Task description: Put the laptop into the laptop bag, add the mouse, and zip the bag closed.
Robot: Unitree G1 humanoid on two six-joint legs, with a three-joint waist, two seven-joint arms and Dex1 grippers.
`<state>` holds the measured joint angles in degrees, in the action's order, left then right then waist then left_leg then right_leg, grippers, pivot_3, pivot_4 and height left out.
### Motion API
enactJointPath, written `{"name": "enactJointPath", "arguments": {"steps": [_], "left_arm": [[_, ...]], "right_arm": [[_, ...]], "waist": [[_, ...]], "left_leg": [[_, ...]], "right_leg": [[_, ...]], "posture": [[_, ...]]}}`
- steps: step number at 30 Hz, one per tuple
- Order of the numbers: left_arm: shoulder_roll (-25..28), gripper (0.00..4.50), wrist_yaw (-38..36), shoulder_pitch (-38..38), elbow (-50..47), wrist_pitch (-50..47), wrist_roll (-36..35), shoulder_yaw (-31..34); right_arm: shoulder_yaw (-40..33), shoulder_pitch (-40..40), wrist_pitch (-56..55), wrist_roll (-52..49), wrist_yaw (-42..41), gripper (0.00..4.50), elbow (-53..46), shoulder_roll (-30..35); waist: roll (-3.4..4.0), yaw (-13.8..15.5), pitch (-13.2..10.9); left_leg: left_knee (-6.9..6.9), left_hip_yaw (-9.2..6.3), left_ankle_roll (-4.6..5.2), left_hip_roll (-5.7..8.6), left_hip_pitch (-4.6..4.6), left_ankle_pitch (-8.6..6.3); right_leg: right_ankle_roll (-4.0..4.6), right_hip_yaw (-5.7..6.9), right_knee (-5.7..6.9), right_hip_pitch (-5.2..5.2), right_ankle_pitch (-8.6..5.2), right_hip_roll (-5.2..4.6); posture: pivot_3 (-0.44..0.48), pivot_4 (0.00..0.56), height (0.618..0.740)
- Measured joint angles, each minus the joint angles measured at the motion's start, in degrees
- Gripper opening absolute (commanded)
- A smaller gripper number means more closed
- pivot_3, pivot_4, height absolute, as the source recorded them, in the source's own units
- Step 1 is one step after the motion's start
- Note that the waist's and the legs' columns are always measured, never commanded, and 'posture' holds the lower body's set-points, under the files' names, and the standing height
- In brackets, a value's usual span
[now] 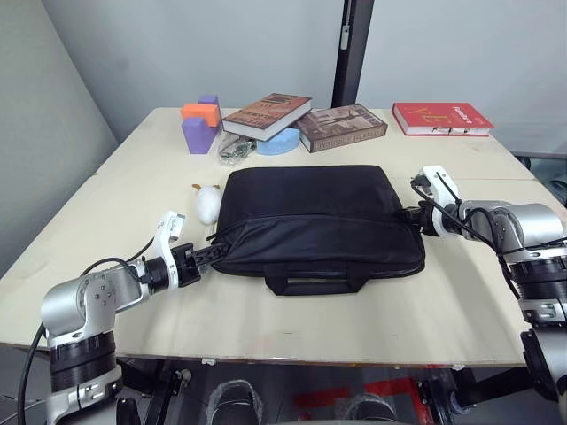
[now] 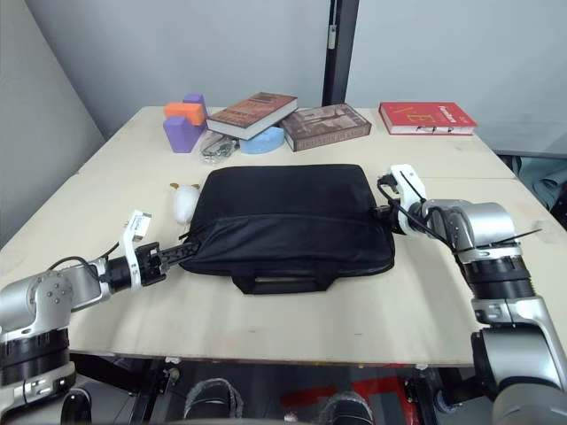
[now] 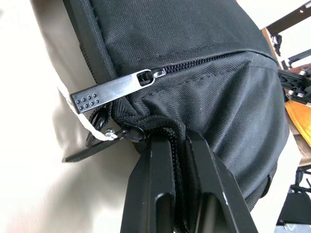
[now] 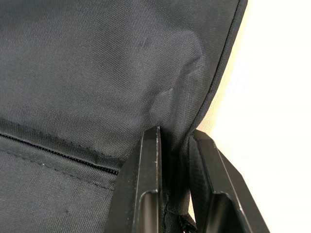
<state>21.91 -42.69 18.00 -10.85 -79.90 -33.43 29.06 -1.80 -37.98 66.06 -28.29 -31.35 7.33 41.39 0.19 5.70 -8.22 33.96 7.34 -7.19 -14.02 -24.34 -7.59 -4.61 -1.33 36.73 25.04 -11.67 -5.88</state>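
Left eye view: laptop bag (image 1: 314, 212) pinched between left gripper (image 1: 213, 252) and right gripper (image 1: 415, 219).

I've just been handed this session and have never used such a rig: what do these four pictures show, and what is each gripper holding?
The two wide pictures come from the head of a two-armed humanoid robot, looking down over a wooden table. The two close-ups come from cameras on its wrists.

The black laptop bag lies flat in the middle. The left gripper pinches the bag's zippered edge at its left corner, beside a metal zipper pull. The right gripper pinches fabric at the right end.

Behind the bag lie three books, purple and orange blocks and a blue dish. A white plush duck sits by the bag's left side.
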Motion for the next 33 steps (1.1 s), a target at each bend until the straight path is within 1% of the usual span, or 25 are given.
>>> {"name": "enactJointPath", "arguments": {"steps": [1, 2, 6, 8, 9, 10, 14, 16, 20, 23, 25, 26, 27, 28, 30, 33], "left_arm": [[-0.1, 0.85, 0.86, 0.03, 0.07, 0.33, 0.0, -0.1], [0.18, 1.19, 1.76, 0.11, 0.32, 0.57, 0.02, -0.22], [2.39, 2.67, 2.46, 0.92, 1.65, 1.51, -0.67, -1.85], [4.47, 3.28, 1.68, 0.91, 2.33, 1.61, -1.94, -2.77], [5.72, 3.35, 1.17, 0.9, 2.44, 1.7, -2.39, -3.46], [6.88, 3.35, 0.58, 0.88, 2.54, 1.83, -2.74, -3.83], [12.48, 3.35, -2.81, 0.41, 2.61, 2.35, -5.2, -4.47], [16.29, 3.35, -4.6, -0.63, 2.83, 3.74, -5.33, -5.34], [22.84, 3.35, -7.99, -0.29, 7.51, 9.33, -4.36, -6.66], [28.24, 3.35, -13.01, 0.83, 11.28, 17.92, -2.54, -8.08], [29.89, 3.35, -15.7, 1.39, 11.57, 22.71, -1.62, -9.1], [31.15, 3.35, -18.05, 1.39, 11.5, 27.61, -0.44, -10.17], [31.77, 3.35, -19.42, 1.38, 11.52, 30.34, 0.44, -10.41], [33.79, 3.35, -22.3, 1.18, 11.02, 34.53, 1.51, -11.91], [36.11, 3.35, -26.22, 0.49, 10.38, 39.66, 2.83, -13.2], [37.5, 3.35, -29.98, 1.44, 10.0, 46.77, 4.67, -15.1]], "right_arm": [[0.1, 0.38, -0.03, 0.07, -0.67, 1.6, -0.3, 0.43], [0.09, 0.8, -0.03, 0.14, -1.4, 1.97, -0.9, 0.8], [0.18, 1.17, -0.02, 0.14, -3.06, 3.35, -1.91, 0.88], [0.17, 1.7, -0.01, 0.14, -3.73, 3.99, -3.18, 1.21], [0.17, 2.07, 0.03, 0.12, -4.1, 4.37, -3.86, 1.7], [0.2, 2.33, 0.09, 0.13, -4.4, 4.49, -4.58, 2.35], [0.03, 3.88, 0.28, 0.51, -5.71, 4.49, -9.79, 6.52], [-0.54, 4.97, 0.8, 0.07, -6.7, 4.49, -12.42, 8.61], [-3.55, 6.2, 1.27, -1.98, -10.11, 4.49, -16.37, 13.95], [-8.25, 9.18, -0.96, -5.04, -15.23, 4.49, -22.42, 18.28], [-10.03, 11.54, -2.44, -6.65, -17.98, 4.49, -25.01, 19.1], [-11.5, 13.95, -4.18, -7.51, -20.02, 4.49, -26.66, 19.42], [-12.03, 15.09, -5.19, -7.85, -21.2, 4.49, -27.29, 19.62], [-13.74, 17.59, -7.23, -8.04, -22.94, 4.49, -28.39, 19.91], [-16.26, 20.63, -10.1, -8.25, -25.2, 4.49, -29.09, 20.9], [-23.42, 25.09, -13.18, -10.17, -29.55, 4.49, -30.07, 20.91]], "waist": [[0.0, 0.06, 0.0], [0.0, 0.09, 0.0], [0.0, 0.05, 0.02], [0.0, 0.06, 0.01], [0.0, 0.06, 0.01], [0.0, 0.08, 0.01], [0.0, 0.13, 0.01], [0.0, 0.11, 0.01], [0.0, 0.2, 0.01], [0.0, 0.43, 0.01], [-0.03, 0.52, 0.03], [-0.04, 0.65, 0.03], [-0.04, 0.63, 0.02], [-0.05, 0.65, 0.01], [-0.05, 0.53, 0.02], [-0.05, 0.56, 0.02]], "left_leg": [[0.0, 0.0, 0.0, 0.0, 0.11, 0.0], [0.0, 0.02, -0.01, -0.01, 0.23, -0.01], [0.16, 0.07, 0.02, -0.01, 0.25, 0.01], [0.2, 0.07, 0.02, -0.01, 0.25, 0.01], [0.2, 0.07, 0.02, -0.01, 0.24, 0.01], [0.2, 0.07, 0.02, -0.01, 0.24, 0.01], [0.14, 0.09, -0.01, -0.02, 0.22, 0.0], [0.06, 0.11, -0.01, -0.02, 0.22, -0.01], [0.06, 0.13, -0.01, -0.04, 0.22, -0.01], [0.02, 0.13, -0.01, -0.06, 0.24, -0.02], [0.02, 0.13, -0.01, -0.06, 0.24, -0.02], [0.02, 0.13, 0.0, -0.06, 0.22, -0.02], [0.03, 0.15, 0.0, -0.06, 0.23, -0.02], [0.03, 0.15, 0.0, -0.07, 0.22, -0.02], [0.02, 0.18, 0.01, -0.07, 0.24, -0.02], [0.04, 0.17, 0.03, -0.08, 0.26, -0.02]], "right_leg": [[0.0, -0.01, 0.0, -0.08, 0.0, 0.0], [0.0, -0.03, 0.0, -0.18, 0.0, 0.0], [0.0, -0.13, 0.13, -0.17, 0.0, 0.01], [0.0, -0.16, 0.21, -0.14, 0.0, 0.01], [0.0, -0.15, 0.22, -0.12, 0.0, 0.01], [0.0, -0.15, 0.22, -0.11, 0.0, 0.01], [0.0, -0.15, 0.12, -0.1, 0.0, 0.02], [0.0, -0.15, 0.05, -0.09, 0.0, 0.03], [-0.01, -0.16, 0.05, -0.06, -0.01, 0.04], [-0.01, -0.16, -0.02, -0.12, -0.01, 0.06], [-0.01, -0.15, -0.05, -0.13, -0.01, 0.05], [-0.01, -0.15, -0.07, -0.13, -0.01, 0.04], [-0.01, -0.16, -0.07, -0.12, -0.01, 0.04], [-0.01, -0.15, -0.07, -0.11, -0.01, 0.04], [-0.01, -0.17, -0.05, -0.1, -0.01, 0.03], [0.0, -0.17, 0.01, -0.1, -0.01, 0.03]], "posture": [[0.0, 0.15, 0.725], [0.0, 0.15, 0.725], [0.0, 0.15, 0.725], [0.0, 0.15, 0.725], [0.0, 0.15, 0.725], [0.0, 0.15, 0.725], [0.0, 0.15, 0.725], [0.0, 0.15, 0.725], [0.0, 0.15, 0.725], [0.0, 0.15, 0.725], [0.0, 0.15, 0.725], [0.0, 0.15, 0.725], [0.0, 0.15, 0.725], [0.0, 0.15, 0.725], [0.0, 0.15, 0.725], [0.0, 0.15, 0.725]]}}
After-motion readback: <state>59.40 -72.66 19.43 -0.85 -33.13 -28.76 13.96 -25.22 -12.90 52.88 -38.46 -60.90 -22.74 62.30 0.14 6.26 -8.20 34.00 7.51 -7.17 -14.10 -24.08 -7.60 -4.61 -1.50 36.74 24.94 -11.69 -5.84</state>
